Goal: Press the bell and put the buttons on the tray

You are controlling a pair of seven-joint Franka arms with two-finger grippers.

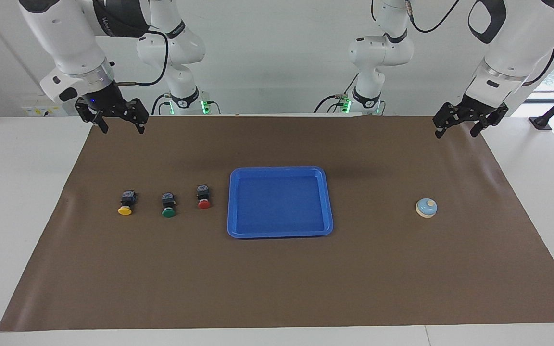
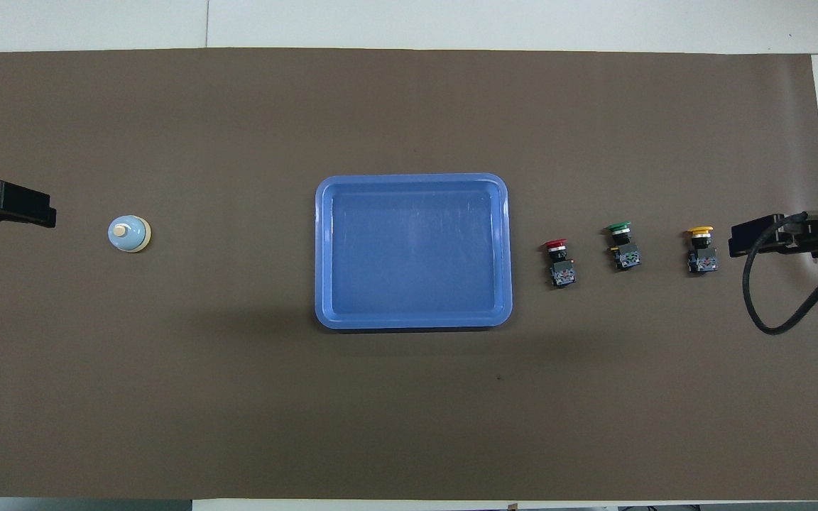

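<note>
The blue tray [image 1: 279,171] [image 2: 412,183] lies in the middle of the mat with nothing in it. Three buttons stand in a row toward the right arm's end: red [image 1: 204,198] [image 2: 559,261] closest to the tray, then green [image 1: 169,205] [image 2: 623,247], then yellow [image 1: 126,203] [image 2: 701,250]. The light blue bell [image 1: 426,207] [image 2: 129,233] sits alone toward the left arm's end. My left gripper [image 1: 456,133] [image 2: 40,211] hangs open in the air over the mat's end edge there. My right gripper [image 1: 122,129] [image 2: 739,245] hangs open over the other end, holding nothing.
A brown mat [image 1: 277,278] covers most of the white table [image 1: 17,216]. A black cable [image 2: 764,298] loops down from the right arm's wrist over the mat near the yellow button.
</note>
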